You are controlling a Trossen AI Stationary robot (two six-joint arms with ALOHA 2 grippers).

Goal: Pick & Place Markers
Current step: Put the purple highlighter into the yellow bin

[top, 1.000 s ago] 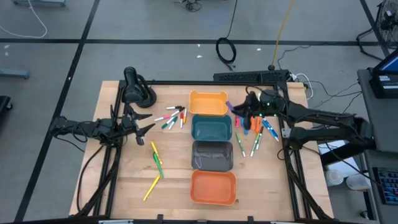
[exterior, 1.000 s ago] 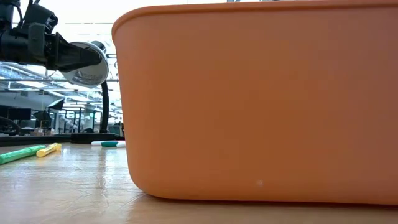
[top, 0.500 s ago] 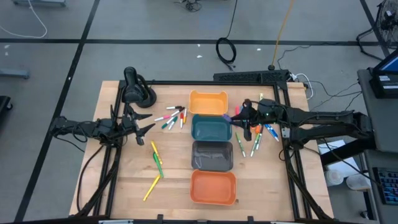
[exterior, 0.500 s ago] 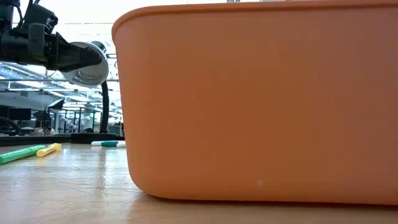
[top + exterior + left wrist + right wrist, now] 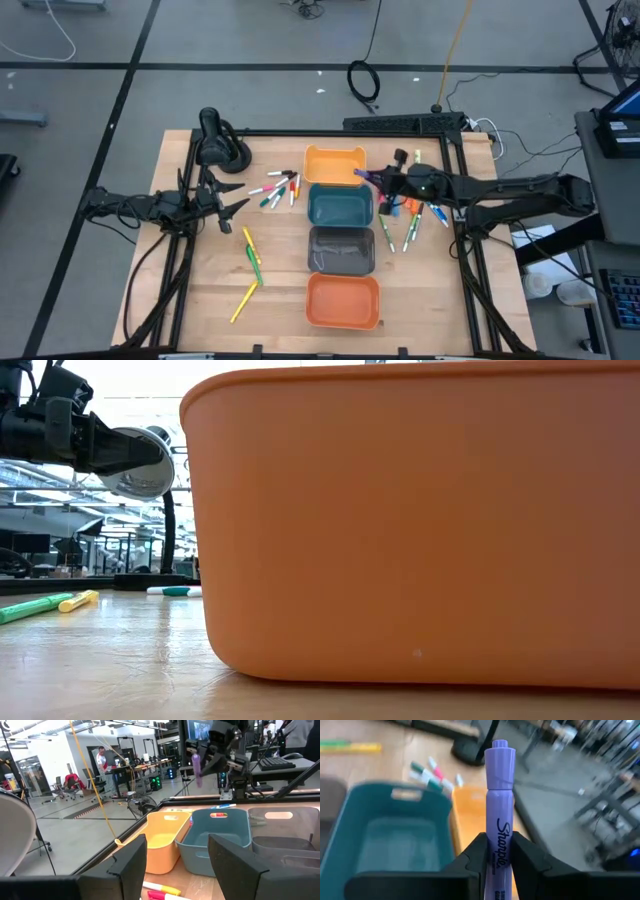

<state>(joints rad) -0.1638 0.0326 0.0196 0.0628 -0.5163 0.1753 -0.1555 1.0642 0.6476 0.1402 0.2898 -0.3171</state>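
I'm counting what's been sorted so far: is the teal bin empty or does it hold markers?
Empty, as far as shown: the teal bin has a bare floor in the right wrist view and the high view.

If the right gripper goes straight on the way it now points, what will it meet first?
Probably the light orange bin. The right gripper, shut on the purple marker, points across the corner of the teal bin toward it, but it seems raised, so it might pass above.

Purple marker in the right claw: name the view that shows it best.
Right wrist view: the purple marker fills the frame, clamped between the right claw fingers. High view shows a small purple sliver by the light orange bin; left wrist view shows it distantly; low view, nothing.
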